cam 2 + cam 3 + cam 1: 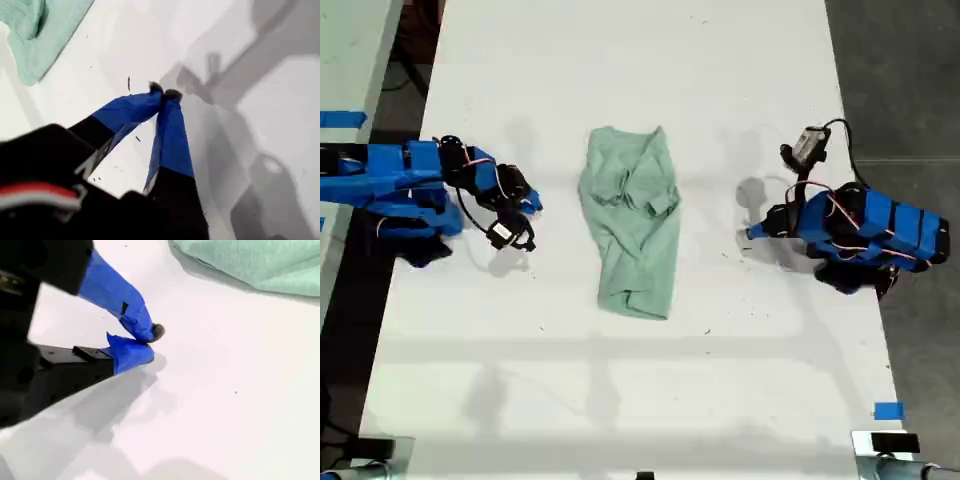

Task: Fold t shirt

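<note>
Crumpled t shirt [632, 222] at centre of white table [740, 80] | my first gripper [165, 93] pinched closed, empty | my second gripper [152, 342] pinched closed, empty | arms at 3 and 9 o'clock of cloth, exterior view

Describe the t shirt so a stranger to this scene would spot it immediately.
Start with the long white table that fills the exterior view. Near its middle, between the two blue arms, lies the t shirt. It is a small pale mint-green cloth, wrinkled and bunched into a narrow upright strip, the only soft and only green thing there; neither gripper touches it.
</note>
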`<state>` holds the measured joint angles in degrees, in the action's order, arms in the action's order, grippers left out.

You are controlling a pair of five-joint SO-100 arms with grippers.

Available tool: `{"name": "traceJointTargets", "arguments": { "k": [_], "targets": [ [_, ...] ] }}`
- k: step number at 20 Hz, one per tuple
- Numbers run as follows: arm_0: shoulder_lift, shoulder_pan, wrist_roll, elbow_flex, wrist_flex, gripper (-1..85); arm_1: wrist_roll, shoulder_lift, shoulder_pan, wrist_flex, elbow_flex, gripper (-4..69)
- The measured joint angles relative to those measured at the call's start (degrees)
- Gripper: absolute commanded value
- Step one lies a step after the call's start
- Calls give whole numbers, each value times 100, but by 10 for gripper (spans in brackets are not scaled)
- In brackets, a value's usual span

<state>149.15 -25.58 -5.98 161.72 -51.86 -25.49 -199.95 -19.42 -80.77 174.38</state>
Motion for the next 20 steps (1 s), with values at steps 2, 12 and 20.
{"name": "traceJointTargets", "arguments": {
  "k": [2, 12, 20],
  "targets": [
    [404, -211, 105, 352, -220, -1, 123, 0, 9, 0, 0, 13],
    [5572, -281, 246, 2127, -1063, -1, 325, 53, 62, 0, 0, 11],
    [2681, 325, -132, -202, -949, 43, 1600, 4148, 1072, 132, -3067, 54]
  ]
}}
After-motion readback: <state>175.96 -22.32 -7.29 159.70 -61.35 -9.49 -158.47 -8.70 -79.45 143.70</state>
